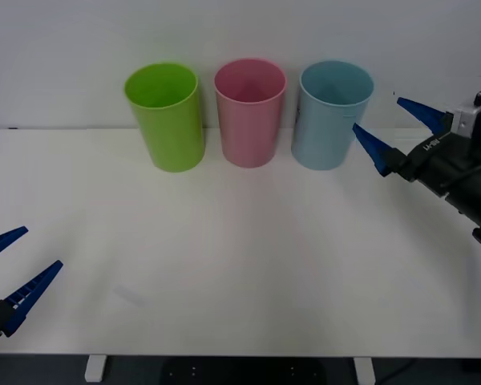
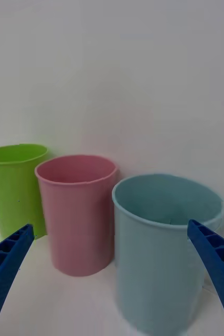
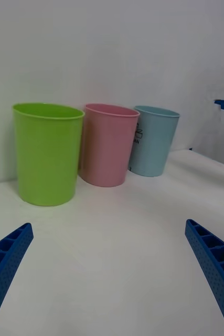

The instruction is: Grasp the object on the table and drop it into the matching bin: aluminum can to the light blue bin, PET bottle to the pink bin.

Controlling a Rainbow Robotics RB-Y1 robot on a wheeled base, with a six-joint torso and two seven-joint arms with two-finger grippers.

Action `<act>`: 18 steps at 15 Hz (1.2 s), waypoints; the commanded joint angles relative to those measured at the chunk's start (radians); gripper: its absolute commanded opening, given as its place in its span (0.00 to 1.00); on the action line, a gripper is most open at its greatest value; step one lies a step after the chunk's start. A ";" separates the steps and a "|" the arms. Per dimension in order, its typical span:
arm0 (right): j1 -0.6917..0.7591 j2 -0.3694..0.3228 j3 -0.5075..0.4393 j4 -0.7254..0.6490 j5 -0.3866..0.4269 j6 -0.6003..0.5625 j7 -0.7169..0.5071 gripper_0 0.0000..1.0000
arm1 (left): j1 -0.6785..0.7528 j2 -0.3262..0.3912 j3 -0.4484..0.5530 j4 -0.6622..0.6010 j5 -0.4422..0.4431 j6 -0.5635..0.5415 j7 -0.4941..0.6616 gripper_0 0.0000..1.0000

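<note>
The right gripper (image 1: pixel 387 128) hangs just right of the blue bin (image 1: pixel 330 120), fingers spread wide, holding nothing. The left gripper (image 1: pixel 16 269) waits at the bench's (image 1: pixel 248 265) near left, equally open and empty. I can't see the can. The pink bin (image 1: pixel 249 116) stands between blue and green bin (image 1: pixel 167 120).

Front overhead, both wrists face the bins.

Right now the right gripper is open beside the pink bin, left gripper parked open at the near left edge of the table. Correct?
Not quite. The right gripper is open beside the light blue bin, not the pink bin, which is the middle one; the front view shows it. The rest holds: the left gripper sits open at the near left edge of the table.
</note>
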 commanded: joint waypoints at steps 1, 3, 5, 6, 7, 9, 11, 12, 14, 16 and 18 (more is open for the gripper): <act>0.106 0.000 -0.048 -0.064 -0.003 -0.095 0.012 1.00 | 0.000 0.000 0.000 0.000 0.000 0.000 0.000 1.00; 0.177 0.002 -0.076 -0.105 -0.004 -0.149 0.026 1.00 | 0.000 0.000 0.000 0.000 0.000 0.000 0.000 1.00; 0.232 0.002 -0.096 -0.130 -0.007 -0.190 0.046 1.00 | 0.000 0.000 0.000 0.000 0.000 0.000 0.000 1.00; 0.256 0.000 -0.103 -0.136 -0.012 -0.213 0.057 1.00 | 0.000 0.000 0.000 0.000 0.000 0.000 0.000 1.00; 0.278 0.002 -0.110 -0.143 -0.013 -0.232 0.069 1.00 | 0.000 0.000 0.000 0.000 0.000 0.000 0.000 1.00; 0.319 0.000 -0.120 -0.154 -0.033 -0.259 0.147 1.00 | 0.000 0.000 0.000 0.000 0.000 0.000 0.000 1.00; 0.356 0.000 -0.129 -0.162 -0.044 -0.281 0.204 1.00 | 0.000 0.000 0.000 0.000 0.000 0.000 0.000 1.00; 0.375 0.000 -0.136 -0.165 -0.044 -0.299 0.206 1.00 | 0.000 0.000 0.000 0.000 0.000 0.000 0.000 1.00; 0.416 0.002 -0.152 -0.173 -0.055 -0.331 0.209 1.00 | 0.000 0.000 0.000 0.000 0.000 0.000 0.000 1.00; 0.465 0.002 -0.165 -0.193 -0.063 -0.342 0.210 1.00 | 0.000 0.000 0.000 0.000 0.000 0.000 0.000 1.00; 0.503 0.002 -0.168 -0.213 -0.070 -0.344 0.206 1.00 | 0.000 0.000 0.000 0.000 0.000 0.000 0.000 1.00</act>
